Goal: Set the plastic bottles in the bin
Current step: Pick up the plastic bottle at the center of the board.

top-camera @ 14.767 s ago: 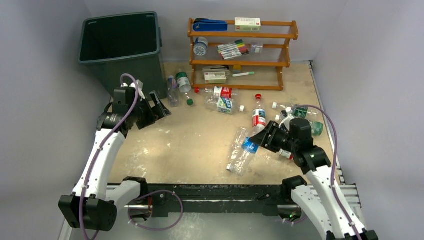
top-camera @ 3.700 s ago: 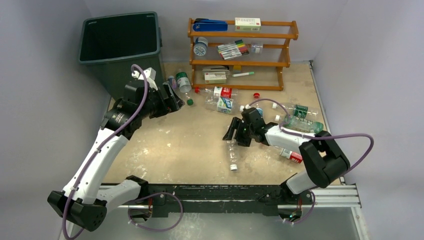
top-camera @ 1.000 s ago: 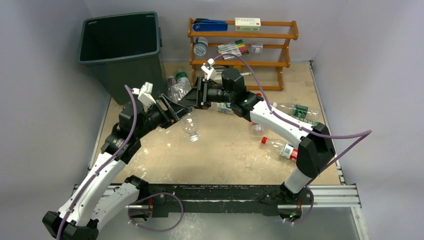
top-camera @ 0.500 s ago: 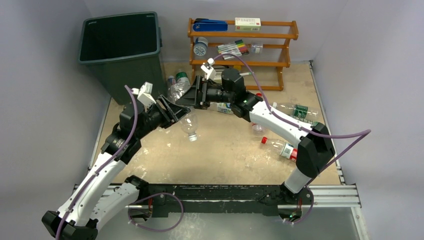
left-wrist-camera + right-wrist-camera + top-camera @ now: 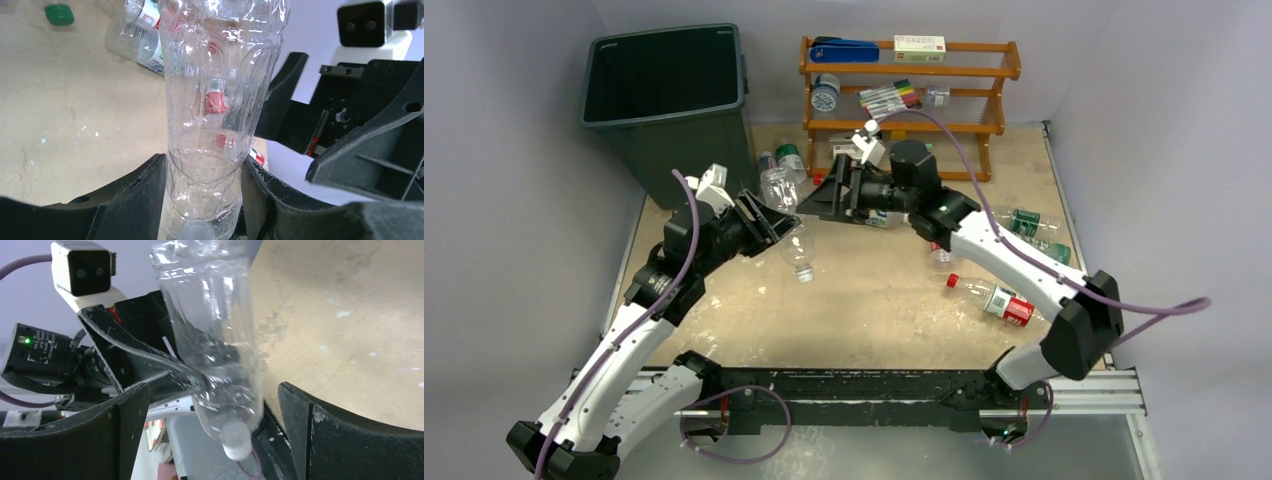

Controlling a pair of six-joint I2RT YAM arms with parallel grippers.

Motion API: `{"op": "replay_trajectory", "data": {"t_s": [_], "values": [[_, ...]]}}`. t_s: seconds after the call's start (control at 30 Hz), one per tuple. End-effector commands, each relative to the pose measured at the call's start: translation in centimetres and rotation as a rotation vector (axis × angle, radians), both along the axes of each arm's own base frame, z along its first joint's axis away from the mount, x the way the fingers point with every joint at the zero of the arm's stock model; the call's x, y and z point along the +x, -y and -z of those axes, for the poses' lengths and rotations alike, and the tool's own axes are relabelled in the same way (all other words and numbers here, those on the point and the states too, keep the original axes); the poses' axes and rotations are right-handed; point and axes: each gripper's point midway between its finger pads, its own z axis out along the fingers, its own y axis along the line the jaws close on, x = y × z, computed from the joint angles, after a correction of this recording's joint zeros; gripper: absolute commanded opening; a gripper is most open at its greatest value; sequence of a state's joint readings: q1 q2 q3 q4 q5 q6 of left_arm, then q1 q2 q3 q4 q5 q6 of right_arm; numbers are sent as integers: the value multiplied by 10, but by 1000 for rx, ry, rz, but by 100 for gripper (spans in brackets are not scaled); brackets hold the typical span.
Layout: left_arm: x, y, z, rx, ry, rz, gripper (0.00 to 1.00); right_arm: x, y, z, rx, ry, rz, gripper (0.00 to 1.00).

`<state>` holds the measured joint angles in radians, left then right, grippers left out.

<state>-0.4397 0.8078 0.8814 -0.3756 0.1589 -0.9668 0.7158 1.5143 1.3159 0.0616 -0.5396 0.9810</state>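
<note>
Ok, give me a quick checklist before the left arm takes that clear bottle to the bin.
1. Grip: left gripper shut on the clear bottle, ok.
2. Release: right gripper open, ok.
3. Clearance: right gripper's fingers flank the clear bottle, not ok.
4. Target: bin upright, top open, ok.
5. Height to clear the bin's rim: cannot tell.

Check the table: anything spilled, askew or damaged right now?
No spill visible. Plastic bottles lie toppled and scattered on the table, and a green cap sits on one of them. The clear bottle in the left gripper hangs tilted, cap end down.
</note>
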Motion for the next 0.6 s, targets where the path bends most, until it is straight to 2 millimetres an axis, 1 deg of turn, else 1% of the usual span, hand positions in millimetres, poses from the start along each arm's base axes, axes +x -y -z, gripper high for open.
{"op": "replay_trajectory", "data": {"t_s": [0.0, 0.1, 0.2, 0.3, 0.4, 0.57], "values": [[6, -4, -34, 0, 100, -20, 41, 15, 49, 2, -87, 52, 124, 100], [10, -4, -38, 16, 105, -20, 41, 25, 84, 6, -164, 80, 212, 100], [13, -3, -43, 31, 113, -21, 41, 35, 119, 21, -316, 107, 310, 100], [18, -3, -51, 45, 128, -22, 41, 47, 156, 42, -503, 128, 418, 100], [23, -1, -58, 57, 138, -18, 41, 53, 187, 67, -660, 112, 483, 100], [33, 1, -76, 84, 169, -19, 41, 57, 224, 101, -813, 80, 555, 100]]}}
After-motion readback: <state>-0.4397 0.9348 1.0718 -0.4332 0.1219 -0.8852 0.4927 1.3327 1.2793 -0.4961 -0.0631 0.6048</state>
